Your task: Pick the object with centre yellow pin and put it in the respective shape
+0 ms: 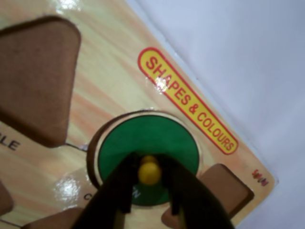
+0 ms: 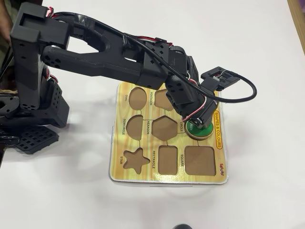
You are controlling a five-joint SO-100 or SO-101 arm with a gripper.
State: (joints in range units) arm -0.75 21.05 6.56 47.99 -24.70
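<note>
A green round piece [image 1: 147, 133] with a yellow pin [image 1: 149, 172] at its centre lies over the circle recess of the wooden shape board [image 1: 109, 81]. It sits slightly off to the right, so a dark sliver of recess shows on its left. My gripper [image 1: 149, 164] comes in from the bottom edge, its two dark fingers closed on either side of the pin. In the overhead view the gripper [image 2: 198, 123] is over the green piece [image 2: 201, 131] at the right edge of the board [image 2: 143, 172].
Empty recesses surround the piece: triangle [image 1: 33, 76] and square [image 1: 228, 188] in the wrist view. Star [image 2: 133, 160], rectangle [image 2: 167, 159], hexagon [image 2: 164, 128] and oval [image 2: 138, 98] show in the overhead view. The board lies on a white table [image 2: 257, 181]. The arm's base [image 2: 33, 105] stands left.
</note>
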